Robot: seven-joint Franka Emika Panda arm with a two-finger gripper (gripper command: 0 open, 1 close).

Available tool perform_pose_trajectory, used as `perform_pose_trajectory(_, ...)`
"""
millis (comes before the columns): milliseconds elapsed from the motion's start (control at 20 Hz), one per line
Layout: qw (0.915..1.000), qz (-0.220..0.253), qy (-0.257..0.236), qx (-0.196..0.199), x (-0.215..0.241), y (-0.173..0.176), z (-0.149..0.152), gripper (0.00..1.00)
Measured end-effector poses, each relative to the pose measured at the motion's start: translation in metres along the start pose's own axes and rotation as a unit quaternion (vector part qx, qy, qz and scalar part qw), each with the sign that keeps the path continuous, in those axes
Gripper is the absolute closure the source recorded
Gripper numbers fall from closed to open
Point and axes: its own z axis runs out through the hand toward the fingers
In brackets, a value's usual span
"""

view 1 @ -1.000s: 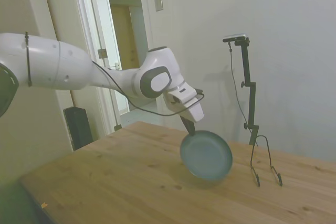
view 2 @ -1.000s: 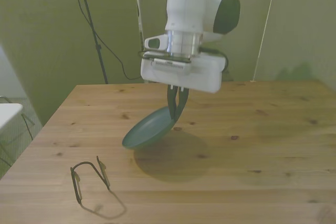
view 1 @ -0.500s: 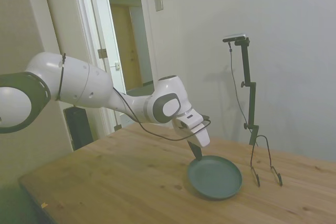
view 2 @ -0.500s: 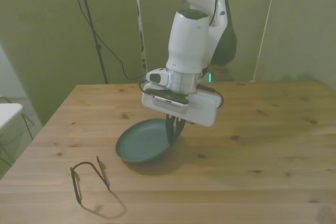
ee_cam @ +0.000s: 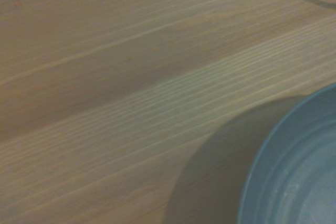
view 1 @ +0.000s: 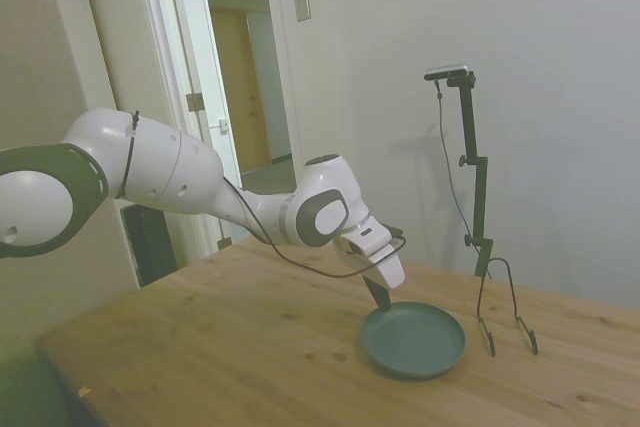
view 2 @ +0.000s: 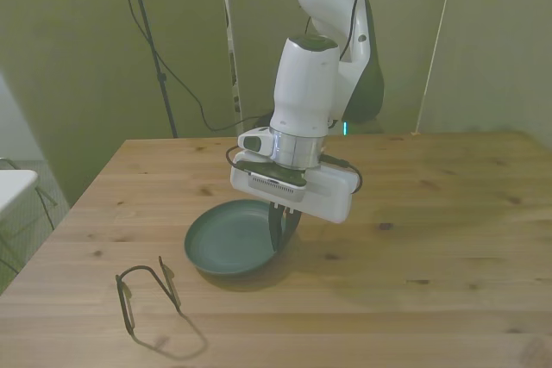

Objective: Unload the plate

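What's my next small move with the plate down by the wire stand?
Probably lower the plate's raised side to the table. The plate still looks tilted on the table, apart from the wire stand, with the gripper closed on its rim.

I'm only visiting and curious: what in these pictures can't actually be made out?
- Most of the plate in the wrist view: cut off by the picture's edge.
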Motion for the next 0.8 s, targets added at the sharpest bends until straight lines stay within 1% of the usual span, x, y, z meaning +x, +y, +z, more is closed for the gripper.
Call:
perform_pose_trajectory(450,1.0000,0.005,-0.002,0.007,0.001,-0.001,-0.007,0.00)
perform_pose_trajectory(550,0.9998,0.010,-0.007,0.015,0.002,-0.002,-0.014,0.00)
perform_pose_trajectory(650,0.9992,0.018,-0.012,0.033,0.006,-0.005,-0.034,0.00)
perform_pose_trajectory(800,0.9978,0.028,-0.027,0.054,0.016,-0.006,-0.084,0.00)
